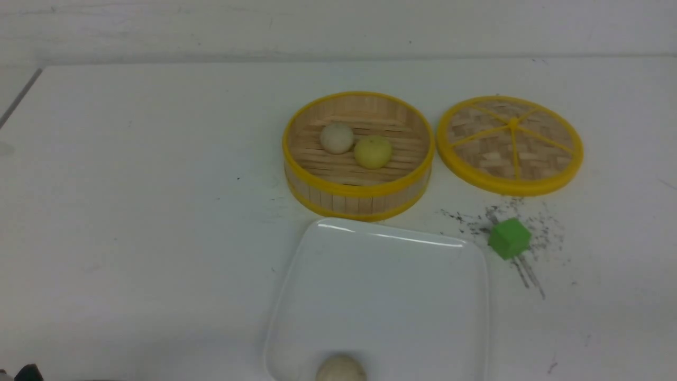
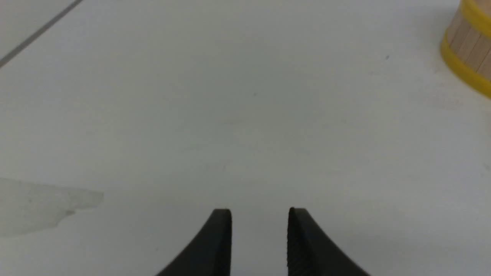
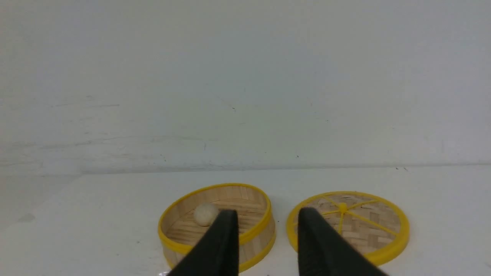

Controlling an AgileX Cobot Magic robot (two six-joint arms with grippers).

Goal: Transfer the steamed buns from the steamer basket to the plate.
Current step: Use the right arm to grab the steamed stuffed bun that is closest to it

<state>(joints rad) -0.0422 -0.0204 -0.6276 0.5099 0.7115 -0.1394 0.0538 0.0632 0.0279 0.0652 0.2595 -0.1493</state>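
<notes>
The steamer basket [image 1: 358, 185] stands mid-table and holds two steamed buns, one off-white [image 1: 337, 137] and one pale yellow [image 1: 373, 152], touching each other. Just in front of it lies the white square plate [image 1: 391, 286], with a beige bun [image 1: 341, 369] at its near edge, partly cut off by the frame. Only a bit of my left gripper shows in the front view, at the bottom left corner. My left gripper [image 2: 260, 211] is open over bare table, with the basket wall [image 2: 470, 50] far off to one side. My right gripper [image 3: 267, 212] is open and empty, pointing between the basket [image 3: 253, 199], where the off-white bun [image 3: 206, 214] shows, and the lid.
A flat woven lid [image 1: 510, 144] with yellow spokes lies right of the basket; it also appears as the lid [image 3: 368, 226] in the right wrist view. A green cube [image 1: 509, 238] sits on dark scuff marks right of the plate. A wall runs behind the table.
</notes>
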